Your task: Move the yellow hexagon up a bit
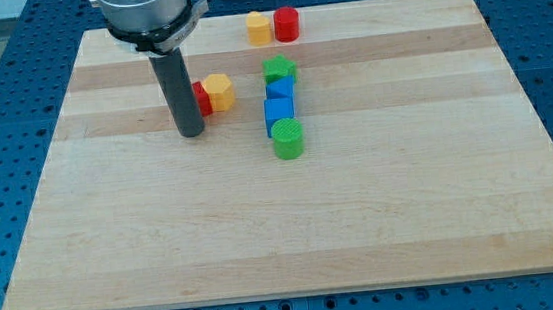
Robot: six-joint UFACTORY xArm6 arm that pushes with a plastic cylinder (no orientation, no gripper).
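The yellow hexagon [218, 91] lies on the wooden board [292, 214], left of centre near the view's top. A red block [201, 99] touches its left side and is partly hidden behind my rod. My tip [191, 133] rests on the board just below and left of the red block, a short way lower left of the yellow hexagon.
A yellow block [259, 27] and a red cylinder [287, 24] sit side by side at the view's top. A column stands right of the hexagon: green star [279, 70], two blue blocks [280, 91] [279, 113], green cylinder [288, 139].
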